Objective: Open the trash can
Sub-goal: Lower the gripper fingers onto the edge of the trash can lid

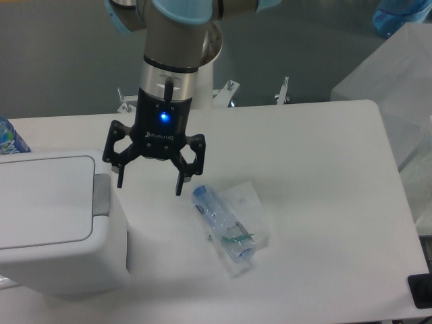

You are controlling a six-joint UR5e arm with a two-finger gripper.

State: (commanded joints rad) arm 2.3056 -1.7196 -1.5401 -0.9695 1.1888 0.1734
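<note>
The white boxy trash can (54, 223) stands at the front left of the table, its flat lid (40, 201) lying closed and the small grey push tab (101, 195) on its right edge. My gripper (149, 187) hangs open just right of that tab, well above the table, with nothing between its fingers. The left fingertip is close to the tab; whether it touches I cannot tell.
A clear plastic bottle (221, 223) lies on a transparent bag (246, 216) in the middle of the table, just right of the gripper. A blue-labelled bottle (8, 138) peeks in at the left edge. Crumpled plastic sheeting (398, 81) sits at the far right.
</note>
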